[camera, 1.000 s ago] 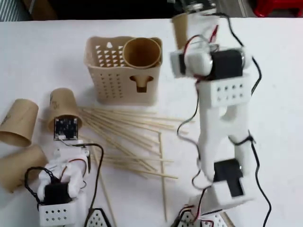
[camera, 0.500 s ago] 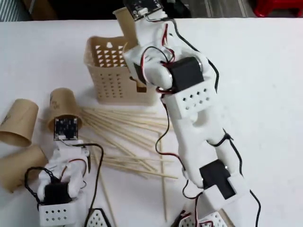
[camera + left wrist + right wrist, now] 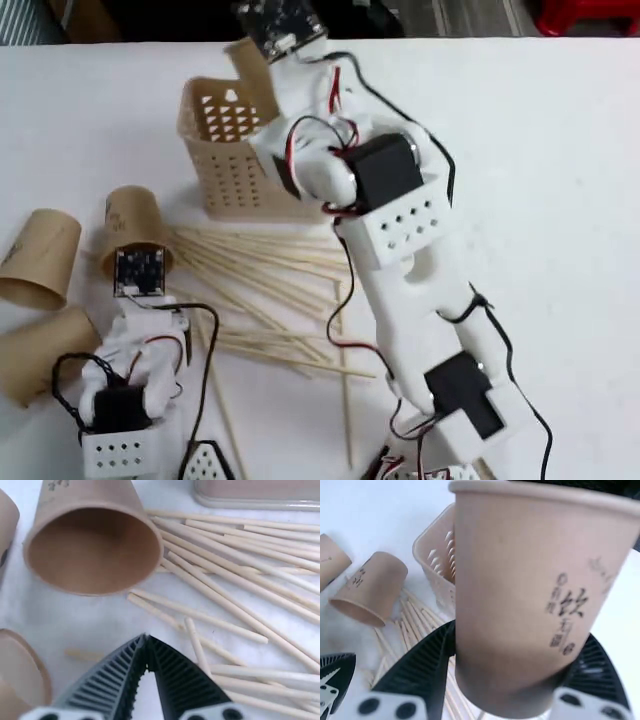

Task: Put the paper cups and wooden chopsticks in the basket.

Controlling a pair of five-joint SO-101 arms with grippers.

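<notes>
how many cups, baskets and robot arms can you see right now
cups: 4, counting the held cup in the right gripper
baskets: 1
robot arms: 2
total: 7

High camera: fixed, overhead, looking steeply down on the white counter (image 3: 580,200), far enough off to take in most of it.

Left wrist camera: low, close over the counter, looking past the left hand (image 3: 146,645) at a lying cup (image 3: 95,545) and chopsticks (image 3: 240,580).

Right wrist camera: raised, held cup (image 3: 530,595) close to the lens, basket (image 3: 437,565) beyond and below.

All three share that lying cup, the chopsticks, the basket.
</notes>
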